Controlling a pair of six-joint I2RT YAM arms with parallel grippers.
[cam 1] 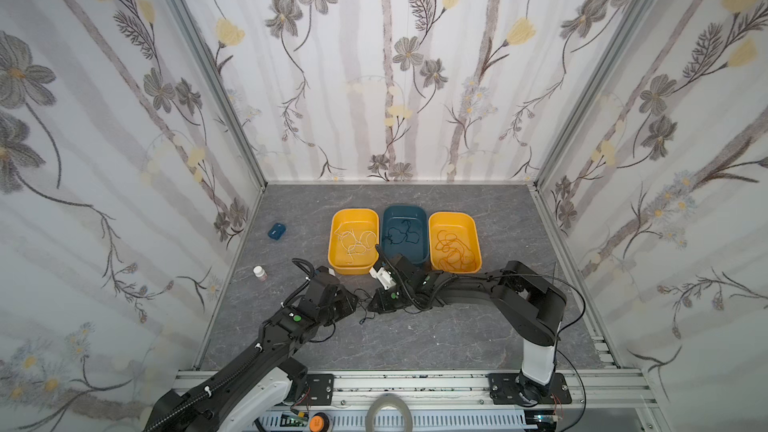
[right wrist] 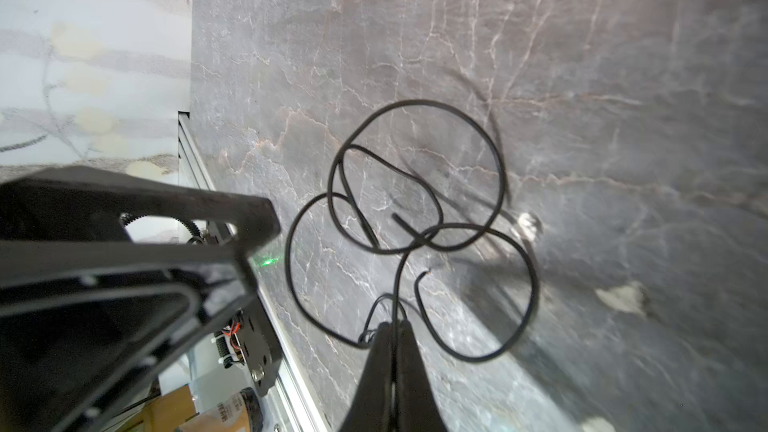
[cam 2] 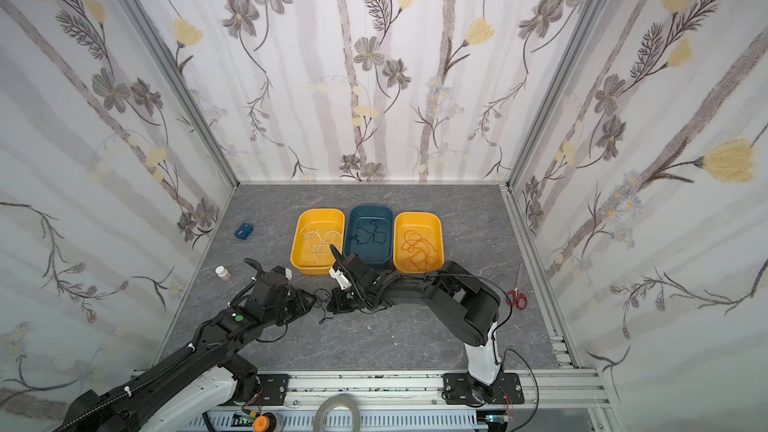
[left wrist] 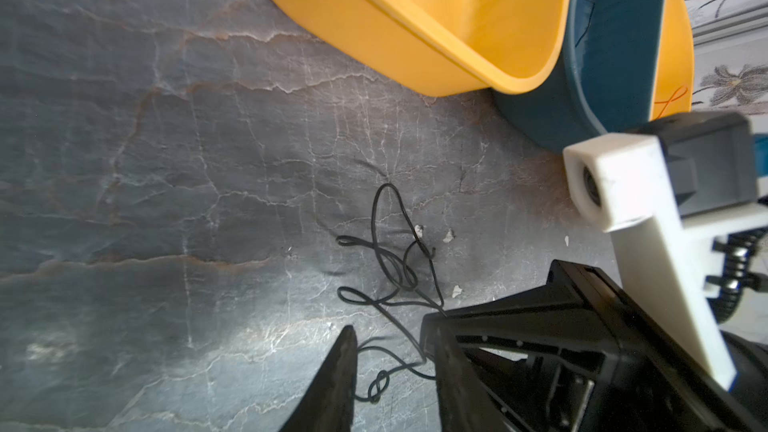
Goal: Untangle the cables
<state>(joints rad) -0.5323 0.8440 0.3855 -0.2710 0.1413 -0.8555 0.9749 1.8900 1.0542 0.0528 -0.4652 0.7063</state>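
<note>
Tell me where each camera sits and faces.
Both top views: high above the arm bases, looking down at the bins; left gripper, right gripper show.
Left wrist: low, facing the loose black cable; both its fingers and right gripper show.
Right wrist: facing that cable, pinched in its shut fingers; left gripper shows.
Shared: the cable.

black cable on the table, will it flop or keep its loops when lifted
Likely floppy: the black cable lies in loose overlapping loops. Probably light, being so thin. The loops may snag or tighten if the right pincer, shut on it, pulls.
</note>
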